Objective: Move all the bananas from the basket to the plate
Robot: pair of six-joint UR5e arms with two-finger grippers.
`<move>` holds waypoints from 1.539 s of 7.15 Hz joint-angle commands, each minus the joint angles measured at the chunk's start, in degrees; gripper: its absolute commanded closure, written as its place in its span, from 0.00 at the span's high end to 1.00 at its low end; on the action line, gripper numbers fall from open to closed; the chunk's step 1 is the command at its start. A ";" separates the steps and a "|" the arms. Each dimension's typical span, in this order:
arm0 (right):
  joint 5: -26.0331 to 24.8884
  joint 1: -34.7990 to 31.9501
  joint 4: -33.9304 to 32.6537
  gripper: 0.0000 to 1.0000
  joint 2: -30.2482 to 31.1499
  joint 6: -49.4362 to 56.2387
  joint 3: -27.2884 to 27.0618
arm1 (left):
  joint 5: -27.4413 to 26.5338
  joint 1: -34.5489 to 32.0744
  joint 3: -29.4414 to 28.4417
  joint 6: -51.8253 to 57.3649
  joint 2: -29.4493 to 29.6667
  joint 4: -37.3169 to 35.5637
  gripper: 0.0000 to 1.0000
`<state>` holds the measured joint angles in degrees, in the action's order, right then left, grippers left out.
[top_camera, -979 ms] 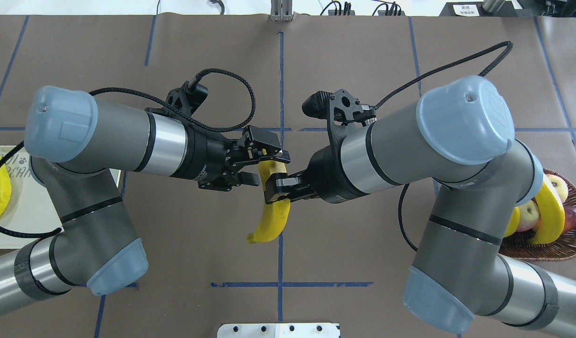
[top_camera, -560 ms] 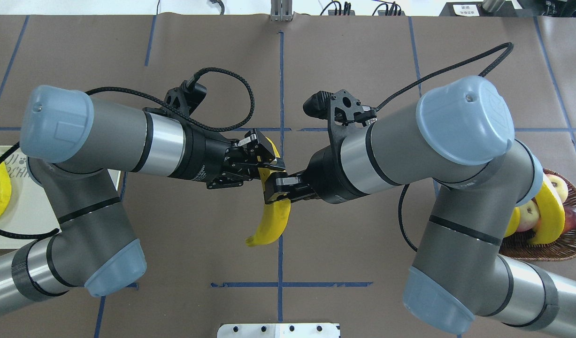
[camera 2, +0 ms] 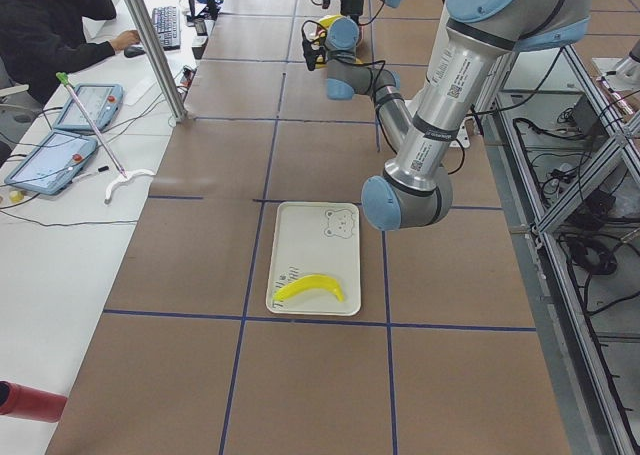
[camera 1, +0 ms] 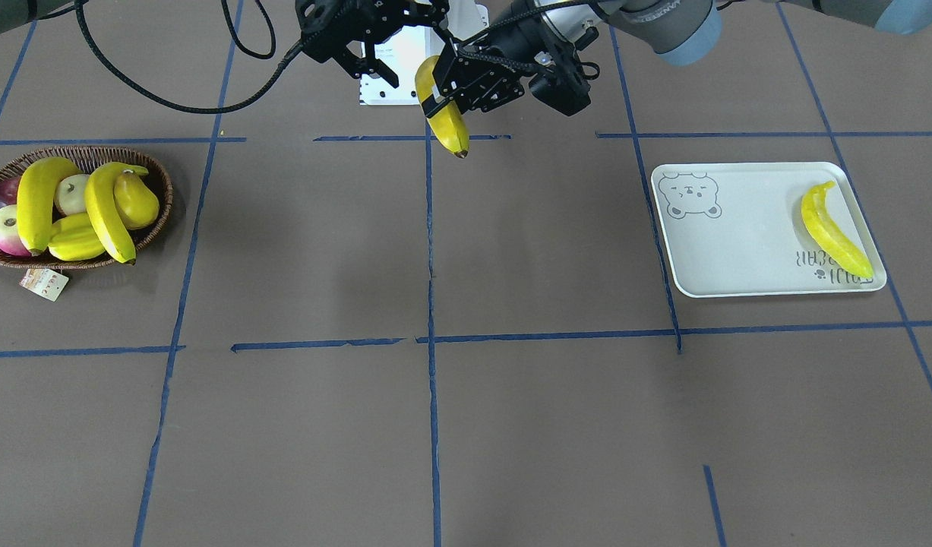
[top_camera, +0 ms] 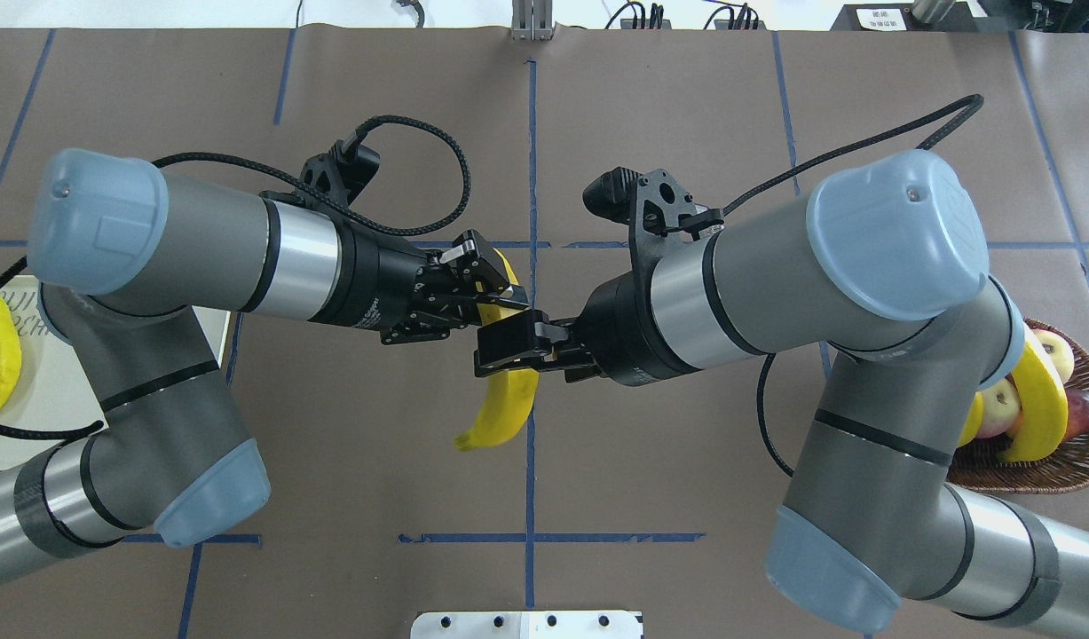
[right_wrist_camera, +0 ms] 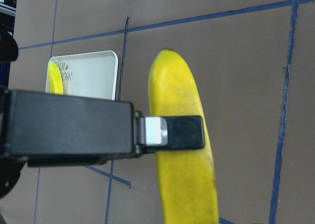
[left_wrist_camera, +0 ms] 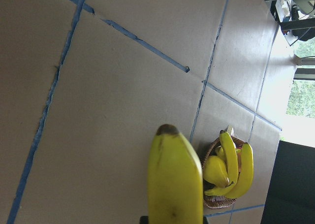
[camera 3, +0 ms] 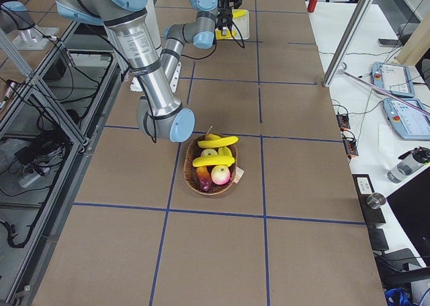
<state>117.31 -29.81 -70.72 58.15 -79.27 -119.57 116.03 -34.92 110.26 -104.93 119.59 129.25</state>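
Observation:
A yellow banana [top_camera: 506, 408] hangs above the table's middle, also seen in the front view [camera 1: 447, 121]. My left gripper [top_camera: 498, 297] is shut on its upper end. My right gripper [top_camera: 508, 344] is at the banana's middle, jaws apart, one finger above it. The white bear plate [camera 1: 739, 251] lies at my left with one banana [camera 1: 834, 232] on it. The wicker basket [camera 1: 162, 205] at my right holds two bananas [camera 1: 36, 201] [camera 1: 105, 213].
The basket also holds a yellow pear [camera 1: 137, 199], a starfruit [camera 1: 74, 243] and apples [camera 1: 6, 228]. A paper tag [camera 1: 44, 282] lies beside it. A white mounting plate [top_camera: 526, 624] sits at the table's near edge. An operator [camera 2: 45, 35] sits at a side desk.
My left gripper closed on the banana's upper end and drew it slightly left. My right gripper's jaws have come apart from the banana.

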 commanded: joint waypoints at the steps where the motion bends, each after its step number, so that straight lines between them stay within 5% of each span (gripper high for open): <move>1: -1.20 -0.51 0.06 1.00 0.30 -0.62 -0.58 | 1.11 -5.04 -0.31 2.25 -3.55 -9.47 0.00; 3: -1.29 -2.17 -0.21 1.00 1.53 -0.62 -0.85 | 2.79 -8.75 3.44 16.01 -11.43 -22.41 0.00; 6: -0.94 -6.65 -0.56 1.00 6.96 -0.53 -1.37 | 1.40 -13.24 3.74 28.52 -28.85 -22.99 0.00; 11: -1.29 -8.42 -0.82 1.00 9.36 -0.53 -1.20 | -2.46 -15.09 -3.02 34.40 -34.34 -22.46 0.00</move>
<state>116.05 -38.16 -71.54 67.37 -79.80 -120.80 115.75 -49.72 109.34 -73.30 85.42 106.69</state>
